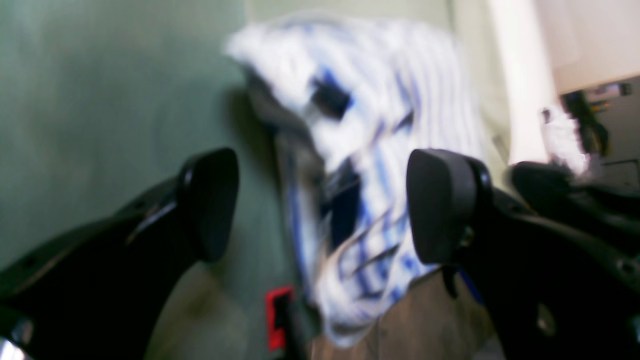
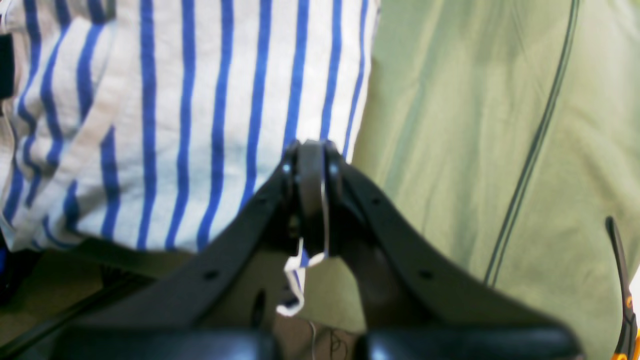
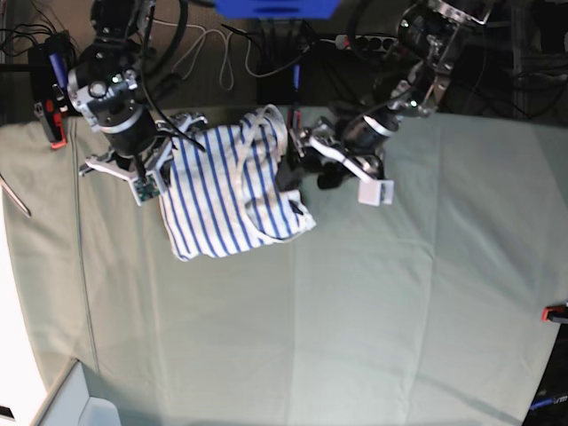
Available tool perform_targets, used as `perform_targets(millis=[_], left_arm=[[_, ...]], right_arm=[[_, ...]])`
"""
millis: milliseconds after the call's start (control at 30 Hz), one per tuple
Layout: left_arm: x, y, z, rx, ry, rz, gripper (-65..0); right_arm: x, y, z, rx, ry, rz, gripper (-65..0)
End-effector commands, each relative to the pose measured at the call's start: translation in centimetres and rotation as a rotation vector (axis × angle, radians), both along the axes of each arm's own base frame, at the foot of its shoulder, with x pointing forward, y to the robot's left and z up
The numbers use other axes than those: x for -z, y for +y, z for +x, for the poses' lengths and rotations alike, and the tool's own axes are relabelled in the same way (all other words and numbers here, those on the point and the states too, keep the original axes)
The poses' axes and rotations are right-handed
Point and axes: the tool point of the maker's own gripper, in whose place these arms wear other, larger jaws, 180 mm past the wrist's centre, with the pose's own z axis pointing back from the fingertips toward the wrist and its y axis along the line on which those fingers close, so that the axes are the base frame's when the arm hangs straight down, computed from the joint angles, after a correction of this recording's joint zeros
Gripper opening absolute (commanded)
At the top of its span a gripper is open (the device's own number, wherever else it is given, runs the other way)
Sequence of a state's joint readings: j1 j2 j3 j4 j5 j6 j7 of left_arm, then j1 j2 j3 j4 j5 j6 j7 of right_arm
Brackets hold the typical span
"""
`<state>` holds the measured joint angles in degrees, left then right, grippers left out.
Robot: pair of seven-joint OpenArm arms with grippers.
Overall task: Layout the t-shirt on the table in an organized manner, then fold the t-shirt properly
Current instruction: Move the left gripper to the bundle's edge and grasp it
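Striped cotton, the t-shirt [image 3: 232, 191] lies bunched at upper left of the table [image 3: 373, 311]. Right gripper [image 2: 311, 200] pinches its edge; left gripper [image 1: 320, 205], fingers apart, could snag a fold.

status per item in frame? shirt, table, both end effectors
t-shirt: bunched and crumpled, not yet laid flat, at the table's far edge.
table: covered in pale green cloth with faint creases.
right end effector: shut, pinching the t-shirt's edge.
left end effector: open, jaws wide apart beside the shirt, holding nothing; view blurred.
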<state>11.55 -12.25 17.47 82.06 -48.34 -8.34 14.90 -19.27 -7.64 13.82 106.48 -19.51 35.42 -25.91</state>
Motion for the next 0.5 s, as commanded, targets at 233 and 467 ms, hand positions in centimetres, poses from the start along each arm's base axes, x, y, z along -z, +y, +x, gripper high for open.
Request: perform_targets(millis=[233, 467], left_arm=[[0.7, -2.9, 1.5, -0.023, 0.018, -0.065, -14.2], [2.6, -3.9, 2.0, -0.013, 0.067, -0.057, -14.8]], right_arm=[[-0.8, 0.2, 0.2, -0.002, -0.033, 0.012, -65.0], [-0.7, 0.1, 0.1, 0.001, -0.031, 0.011, -65.0]])
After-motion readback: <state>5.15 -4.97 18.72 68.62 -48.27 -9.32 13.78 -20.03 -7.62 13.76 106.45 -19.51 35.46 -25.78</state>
